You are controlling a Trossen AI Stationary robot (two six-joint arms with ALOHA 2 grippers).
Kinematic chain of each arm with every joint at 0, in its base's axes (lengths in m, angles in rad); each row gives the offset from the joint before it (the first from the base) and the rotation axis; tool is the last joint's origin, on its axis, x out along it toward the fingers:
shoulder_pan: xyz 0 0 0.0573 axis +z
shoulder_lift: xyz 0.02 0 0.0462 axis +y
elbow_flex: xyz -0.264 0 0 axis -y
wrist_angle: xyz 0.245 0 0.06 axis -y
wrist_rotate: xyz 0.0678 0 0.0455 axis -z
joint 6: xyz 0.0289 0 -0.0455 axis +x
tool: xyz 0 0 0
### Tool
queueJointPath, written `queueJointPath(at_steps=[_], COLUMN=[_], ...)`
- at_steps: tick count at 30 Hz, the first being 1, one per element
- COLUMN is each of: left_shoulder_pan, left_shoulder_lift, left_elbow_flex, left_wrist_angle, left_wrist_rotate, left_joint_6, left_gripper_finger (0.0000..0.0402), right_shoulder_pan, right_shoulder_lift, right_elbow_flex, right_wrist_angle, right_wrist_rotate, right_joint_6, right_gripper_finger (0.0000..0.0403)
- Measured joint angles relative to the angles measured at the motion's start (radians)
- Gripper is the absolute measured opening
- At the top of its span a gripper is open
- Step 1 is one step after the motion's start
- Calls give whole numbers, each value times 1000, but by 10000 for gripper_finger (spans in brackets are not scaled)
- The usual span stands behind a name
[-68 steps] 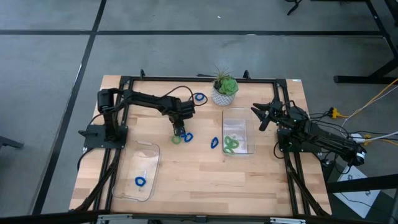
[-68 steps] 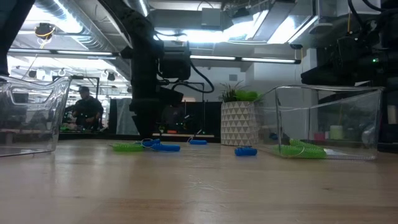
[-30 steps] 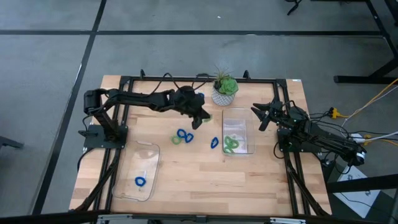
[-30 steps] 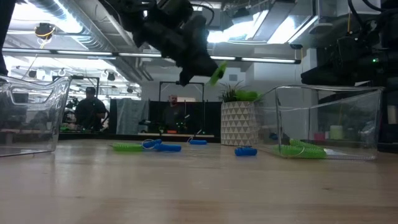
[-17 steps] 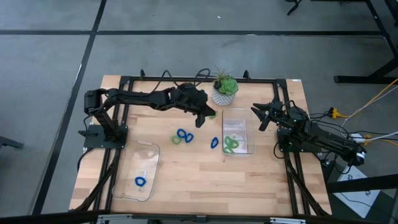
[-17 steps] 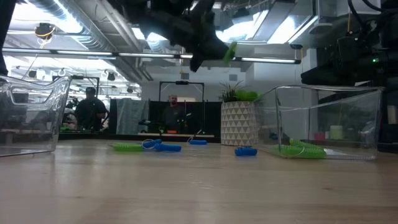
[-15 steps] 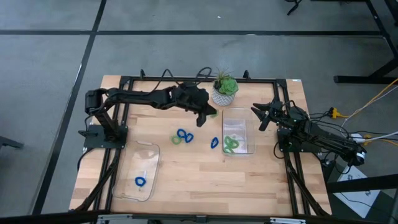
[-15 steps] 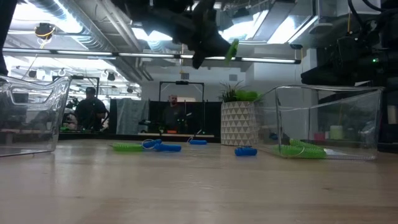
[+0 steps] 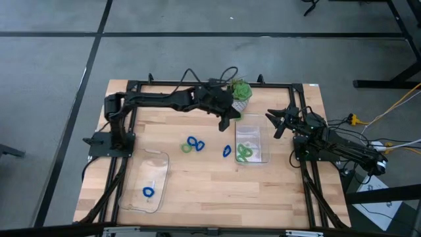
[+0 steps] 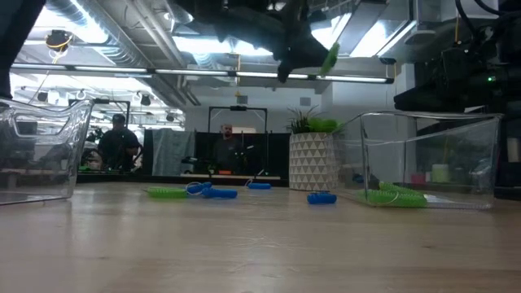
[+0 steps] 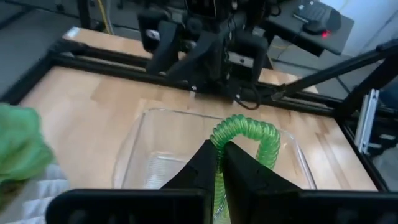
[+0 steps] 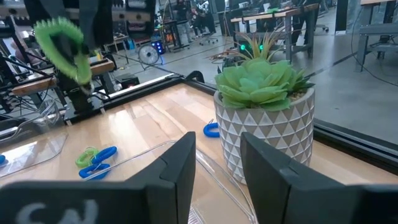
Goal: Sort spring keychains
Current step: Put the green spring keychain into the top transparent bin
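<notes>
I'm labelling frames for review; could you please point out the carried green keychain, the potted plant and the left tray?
green keychain [image 11: 247,132]: left wrist view, top of coil.
potted plant [image 12: 264,84]: right wrist view, leaves.
left tray [image 9: 160,158]: high view, far rim.

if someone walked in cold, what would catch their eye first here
Probably the left gripper, stretched across the table and shut on a green keychain held high over the clear tray by the potted plant. That tray already holds green coils, while blue and green ones lie loose mid-table. The right gripper waits beside the tray.
</notes>
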Motion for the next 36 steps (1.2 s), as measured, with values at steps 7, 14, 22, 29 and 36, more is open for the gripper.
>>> queueJointPath(at_steps=[7, 14, 22, 29, 36], left_shoulder_pan=[-22, -47, -57, -55, -46], left_shoulder_lift=[121, 202, 210, 210, 210], left_elbow_flex=[102, 152, 152, 152, 152], left_wrist_angle=[-35, -48, -41, -37, -20], left_wrist_rotate=[35, 103, 104, 103, 81], left_joint_6=[-14, -18, -19, -19, -19], left_gripper_finger=[10, 13, 42, 52, 42], right_shoulder_pan=[0, 0, 0, 0, 0], right_shoulder_lift=[0, 0, 0, 0, 0], right_elbow_flex=[0, 0, 0, 0, 0], right_wrist_angle=[1, 0, 0, 0, 0], right_wrist_rotate=[0, 0, 0, 0, 0], right_joint_6=[0, 0, 0, 0, 0], right_gripper_finger=[126, 126, 126, 126, 126])
